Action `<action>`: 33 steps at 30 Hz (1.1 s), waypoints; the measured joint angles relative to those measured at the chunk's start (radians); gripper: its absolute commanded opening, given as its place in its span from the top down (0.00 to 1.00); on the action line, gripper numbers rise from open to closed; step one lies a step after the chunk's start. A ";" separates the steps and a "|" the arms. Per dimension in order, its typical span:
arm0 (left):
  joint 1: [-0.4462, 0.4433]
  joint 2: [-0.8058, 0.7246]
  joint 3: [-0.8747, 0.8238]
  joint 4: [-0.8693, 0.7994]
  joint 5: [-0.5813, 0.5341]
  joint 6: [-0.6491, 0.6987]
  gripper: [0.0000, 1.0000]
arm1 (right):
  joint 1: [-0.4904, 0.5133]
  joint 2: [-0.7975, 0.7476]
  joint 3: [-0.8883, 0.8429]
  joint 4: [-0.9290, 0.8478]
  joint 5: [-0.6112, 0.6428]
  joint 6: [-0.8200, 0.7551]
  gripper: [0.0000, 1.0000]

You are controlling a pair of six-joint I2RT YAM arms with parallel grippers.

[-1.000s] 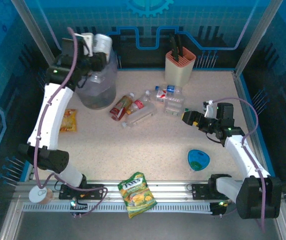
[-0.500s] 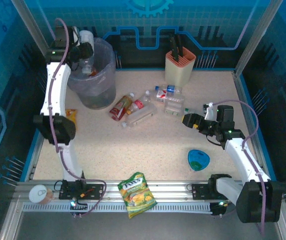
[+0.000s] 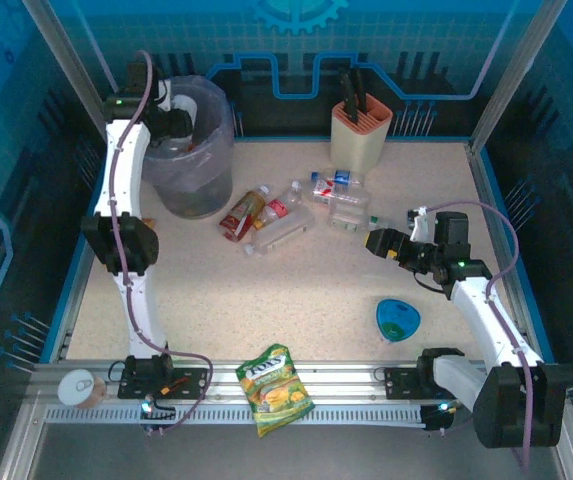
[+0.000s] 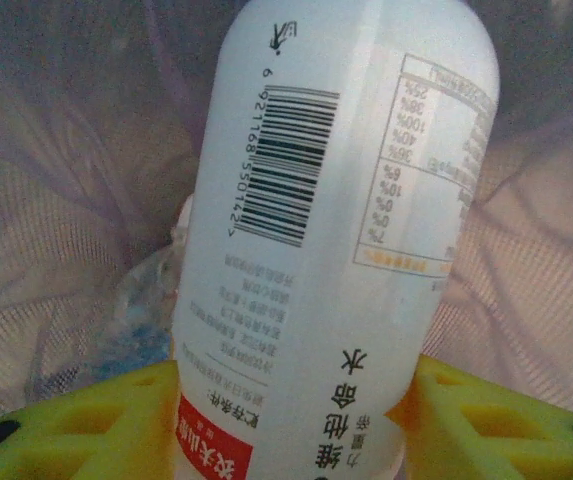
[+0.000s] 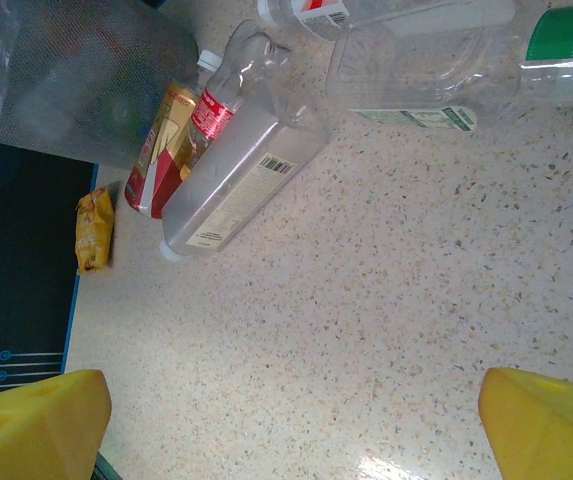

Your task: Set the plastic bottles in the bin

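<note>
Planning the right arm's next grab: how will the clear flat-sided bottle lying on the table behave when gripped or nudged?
The flat-sided bottle looks empty, so probably light and apt to skid on the smooth table when nudged. Its flat faces suggest it will hardly roll. The thin clear walls may dent or slip under a squeeze.

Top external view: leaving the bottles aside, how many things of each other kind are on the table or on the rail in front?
Snack bags: 2 (green bag, yellow bag)
Tin can: 1
Blue bowl: 1
Knife holder: 1
Bin: 1
Total: 6
</note>
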 measured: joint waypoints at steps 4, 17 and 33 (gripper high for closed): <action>0.008 0.004 -0.033 -0.021 0.000 0.034 0.24 | 0.000 0.000 0.000 -0.005 0.005 -0.009 0.05; 0.016 -0.006 -0.032 -0.032 -0.033 0.083 0.01 | 0.000 0.069 0.112 -0.101 0.108 -0.129 0.01; 0.010 -0.798 -0.683 0.150 0.077 -0.044 0.02 | 0.017 0.401 0.405 -0.151 0.340 -0.739 0.03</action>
